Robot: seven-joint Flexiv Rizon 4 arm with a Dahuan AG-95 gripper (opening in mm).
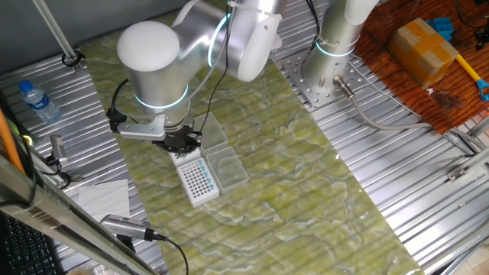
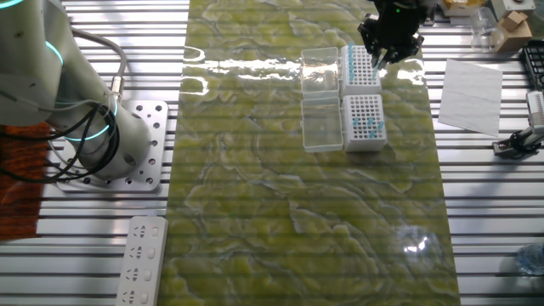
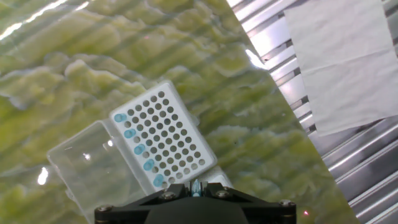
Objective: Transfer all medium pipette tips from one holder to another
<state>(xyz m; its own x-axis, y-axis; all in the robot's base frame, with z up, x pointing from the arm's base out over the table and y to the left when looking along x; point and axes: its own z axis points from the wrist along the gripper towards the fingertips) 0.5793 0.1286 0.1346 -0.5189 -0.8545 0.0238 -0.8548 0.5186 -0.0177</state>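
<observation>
While hovering over the far holder (image 2: 360, 65), hand (image 2: 389, 53) pinches one blue tip (image 3: 196, 186) (near holder (image 2: 365, 121) beside it, five tips).

Robotics lab bench: slotted aluminium table (image 2: 476, 212), bolted arm base (image 2: 127, 157), green mat (image 2: 255, 212), power strip (image 2: 140, 259), pipette-tip racks (image 2: 364, 121).
</observation>
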